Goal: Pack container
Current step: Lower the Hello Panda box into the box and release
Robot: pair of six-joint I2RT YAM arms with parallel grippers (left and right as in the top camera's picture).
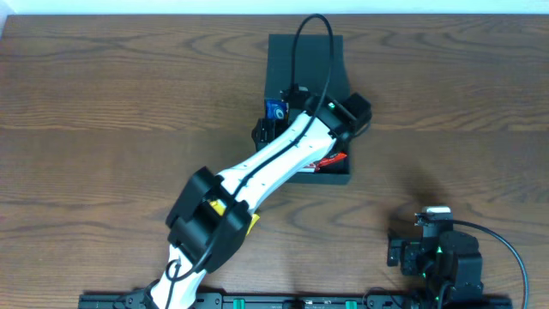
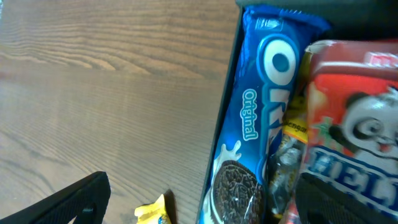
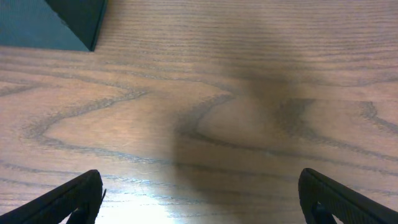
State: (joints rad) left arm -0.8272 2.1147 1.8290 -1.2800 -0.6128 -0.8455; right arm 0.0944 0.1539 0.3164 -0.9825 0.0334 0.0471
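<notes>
The container [image 1: 309, 53] is a dark teal-black box at the table's far middle, its flap lid open toward the back. Inside it lie a blue Oreo pack [image 2: 249, 124], a red panda-print packet [image 2: 354, 118] and a dark and yellow packet [image 2: 289, 155] between them. My left gripper [image 2: 205, 208] is open well above the container's left wall [image 2: 225, 118], one finger outside over the table and one over the inside, with the Oreo pack's end between them. My right gripper [image 3: 199, 199] is open and empty over bare wood, and in the overhead view [image 1: 436, 215] it is at the front right.
A small yellow wrapper [image 2: 152, 213] lies on the table just outside the container's left wall. The left arm [image 1: 257, 172] stretches diagonally across the container's front. A corner of the container [image 3: 56, 22] shows far ahead of the right gripper.
</notes>
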